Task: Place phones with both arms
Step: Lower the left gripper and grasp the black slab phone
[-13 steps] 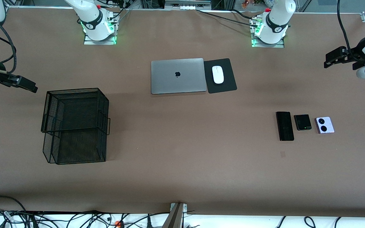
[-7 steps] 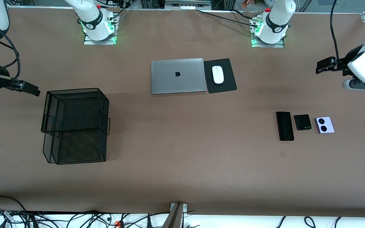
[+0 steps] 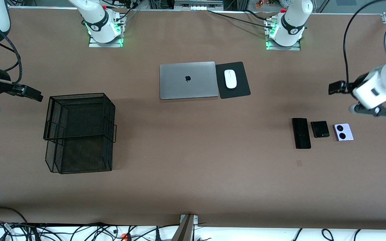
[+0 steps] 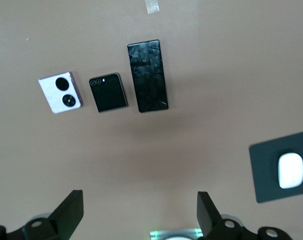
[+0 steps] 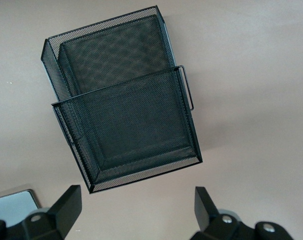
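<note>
- We are seeing the left gripper moving over the desk toward the phones, jaws wide, empty.
- Right gripper is waiting beside the mesh basket, jaws wide.

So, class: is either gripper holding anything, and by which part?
Nothing is held. The left gripper hangs open over the table near the three phones; the right gripper hangs open near the mesh tray.

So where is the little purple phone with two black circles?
The lilac phone lies flat on the table at the left arm's end, beside the small black phone, at the end of the row of three.
</note>
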`<state>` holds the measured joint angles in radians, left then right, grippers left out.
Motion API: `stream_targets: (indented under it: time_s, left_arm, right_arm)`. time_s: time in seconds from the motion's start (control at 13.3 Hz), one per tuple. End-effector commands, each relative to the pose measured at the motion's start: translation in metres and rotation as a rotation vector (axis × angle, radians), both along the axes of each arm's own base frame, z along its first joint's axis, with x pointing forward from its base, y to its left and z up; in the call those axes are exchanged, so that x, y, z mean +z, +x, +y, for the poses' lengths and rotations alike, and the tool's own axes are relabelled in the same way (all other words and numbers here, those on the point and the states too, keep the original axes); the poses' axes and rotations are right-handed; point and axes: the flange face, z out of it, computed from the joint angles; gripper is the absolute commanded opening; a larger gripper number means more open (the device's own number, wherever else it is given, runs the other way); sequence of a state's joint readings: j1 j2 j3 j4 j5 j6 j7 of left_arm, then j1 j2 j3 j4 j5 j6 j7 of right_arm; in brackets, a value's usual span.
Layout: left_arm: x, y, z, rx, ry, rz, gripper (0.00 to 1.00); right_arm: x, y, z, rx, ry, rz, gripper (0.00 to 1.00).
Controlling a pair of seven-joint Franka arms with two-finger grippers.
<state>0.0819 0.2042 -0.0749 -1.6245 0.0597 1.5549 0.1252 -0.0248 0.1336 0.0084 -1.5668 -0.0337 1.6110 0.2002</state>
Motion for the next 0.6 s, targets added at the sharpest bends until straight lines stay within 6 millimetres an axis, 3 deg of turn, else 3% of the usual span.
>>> stream_targets:
  time_s: [0.0, 0.53]
  left_arm:
    - [-0.050, 0.020, 0.013, -0.046, -0.006, -0.001, 1.00]
    - [-0.179, 0.043, 0.013, -0.061, -0.029, -0.093, 1.00]
  right_arm:
    - [0.004, -0.001, -0.004, -0.013, 0.004, 0.002, 1.00]
    - [0.004, -0.002, -0.013, -0.030, 0.005, 0.002, 1.00]
